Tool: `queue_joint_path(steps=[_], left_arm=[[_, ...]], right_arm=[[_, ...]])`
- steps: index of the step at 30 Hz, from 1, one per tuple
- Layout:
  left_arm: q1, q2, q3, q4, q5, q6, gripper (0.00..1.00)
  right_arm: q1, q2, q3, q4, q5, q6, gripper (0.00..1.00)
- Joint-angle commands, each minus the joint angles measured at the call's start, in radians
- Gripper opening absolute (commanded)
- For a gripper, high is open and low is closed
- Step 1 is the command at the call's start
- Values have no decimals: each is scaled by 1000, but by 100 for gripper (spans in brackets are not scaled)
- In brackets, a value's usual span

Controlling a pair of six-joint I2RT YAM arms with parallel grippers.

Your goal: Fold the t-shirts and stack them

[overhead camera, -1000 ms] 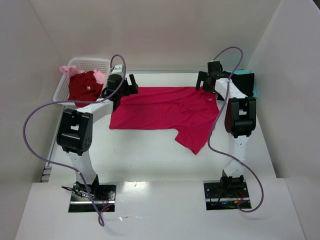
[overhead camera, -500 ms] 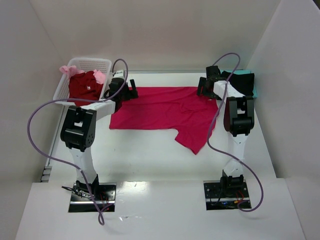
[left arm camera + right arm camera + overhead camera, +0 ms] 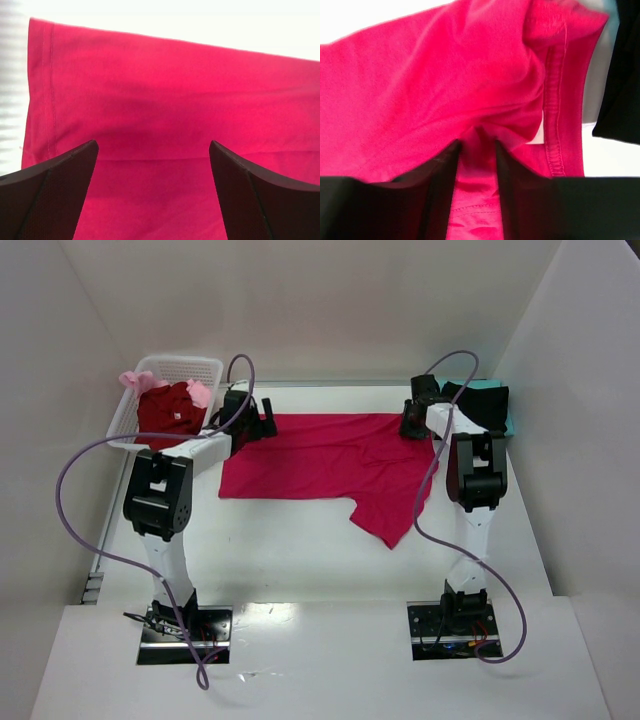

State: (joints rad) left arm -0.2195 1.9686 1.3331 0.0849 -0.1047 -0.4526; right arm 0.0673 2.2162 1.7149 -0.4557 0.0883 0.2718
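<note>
1. Top external view: a crimson-pink cloth t-shirt (image 3: 320,455) lies spread flat on the far half of the white worktop (image 3: 300,550). Its long axis runs left to right, and one flap points toward the near right. The left arm reaches forward and inward, with the left hand (image 3: 263,425) at the shirt's far-left corner. The right arm stretches straight ahead, with the right hand (image 3: 411,424) at the far-right corner. A white plastic lattice basket (image 3: 185,362) at far left holds a dark red tee (image 3: 168,415) and a pale pink tee (image 3: 133,379). A black tee (image 3: 478,398) and a teal tee (image 3: 497,386) lie at far right.

2. Left wrist view: the left hand (image 3: 153,146) has its fingers wide apart and holds nothing. It is over the crimson cloth, whose stitched hem runs along the left side.

3. Right wrist view: the right hand (image 3: 476,150) has its fingers drawn close, still closing on a bunched fold of the crimson cloth beside a stitched seam. Black cloth shows at the right edge.
</note>
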Motion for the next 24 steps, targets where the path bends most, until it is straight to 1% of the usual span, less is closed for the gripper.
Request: queue_joint_path(steps=[1,3,4,6,7,11,17,24], left_arm=[[3,30,86,-14,17,-17,99],[3,41,106,-23,17,-26,99],[3,41,106,-24,26,-26,99],[3,41,117,-33,26,-26,99],[3,41,126,-33,26,-26,99],[3,41,126,-33,13,-8,99],[3,72,146,-14,14,-8,99],[3,110,196,7,23,-8,99]], right_arm=[[-8,-7,-27,26,-9,7,35],[-8,-27,-37,26,-9,7,29],[-8,-27,-47,26,-9,7,22],[-8,-41,-64,26,1,7,18],[-8,-56,-78,26,1,7,14],[-8,-101,-116,26,31,7,13],[-49,-130,-136,-12,54,35,13],[-49,-141,-149,-3,25,35,17]])
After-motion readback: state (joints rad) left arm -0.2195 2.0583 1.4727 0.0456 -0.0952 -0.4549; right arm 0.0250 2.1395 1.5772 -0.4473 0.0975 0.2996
